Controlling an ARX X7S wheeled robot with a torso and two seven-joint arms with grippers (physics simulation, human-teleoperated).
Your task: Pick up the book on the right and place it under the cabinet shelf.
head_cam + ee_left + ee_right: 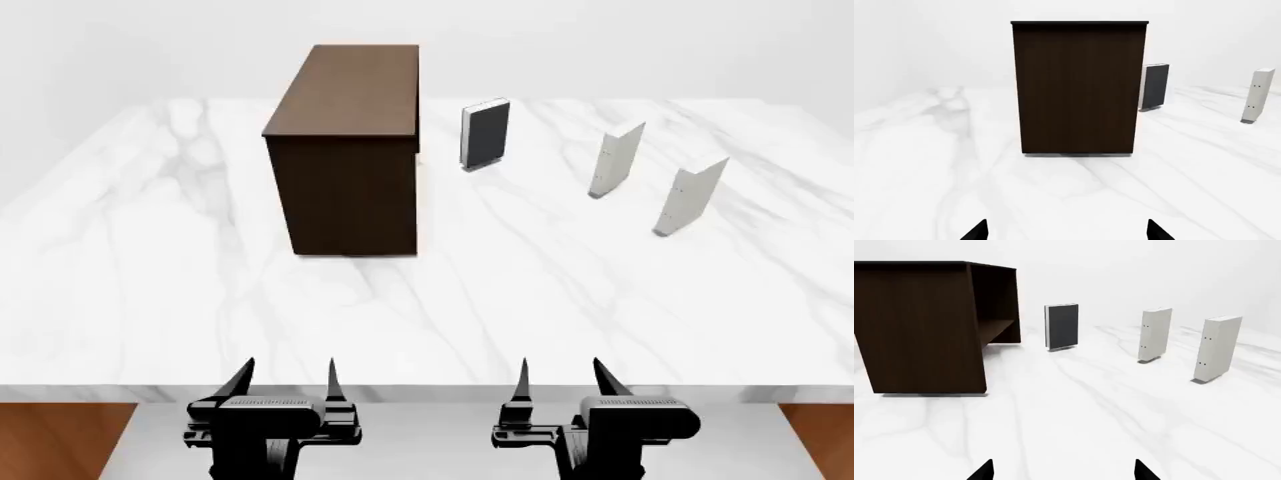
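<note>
Plainly, both grippers (291, 378) (558, 378) hung released, and a twin white book (615, 158) beside the book (691, 194) risked a mix-up.

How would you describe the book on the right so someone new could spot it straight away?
Start at the big dark-brown cabinet on the marble table. To its right stand three upright books in a row: a black book, then two white ones. The book is the rightmost, nearer the robot than the other white book.
</note>
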